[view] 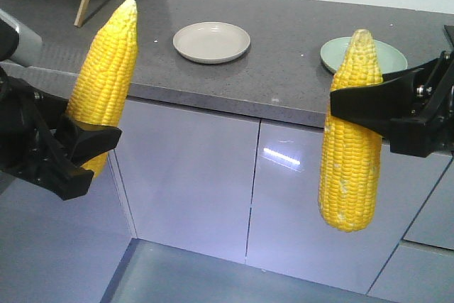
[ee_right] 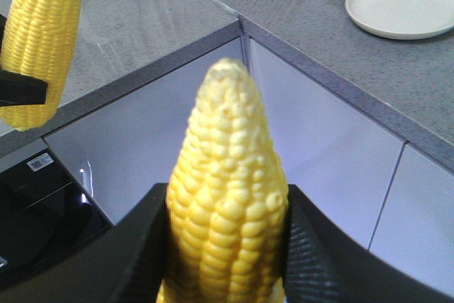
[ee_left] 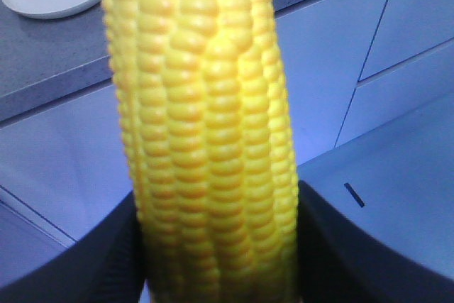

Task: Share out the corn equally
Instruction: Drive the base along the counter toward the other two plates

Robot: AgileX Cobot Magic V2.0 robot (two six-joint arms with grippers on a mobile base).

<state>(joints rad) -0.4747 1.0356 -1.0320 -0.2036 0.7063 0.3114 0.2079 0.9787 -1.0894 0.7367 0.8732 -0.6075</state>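
Here left gripper (view: 89, 143) and right gripper (view: 352, 103) clasp corn (view: 106, 69); sticker (ee_right: 40, 162) illegible.

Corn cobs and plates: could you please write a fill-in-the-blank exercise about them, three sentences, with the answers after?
1. The left end effector holds the left cob with its pointed tip facing ___.
2. In the front view, the right cob, held by the right end effector, partly hides the right-hand plate, which is pale ___.
3. The countertop carries ___ plates in all.
Missing words: up; green; two.
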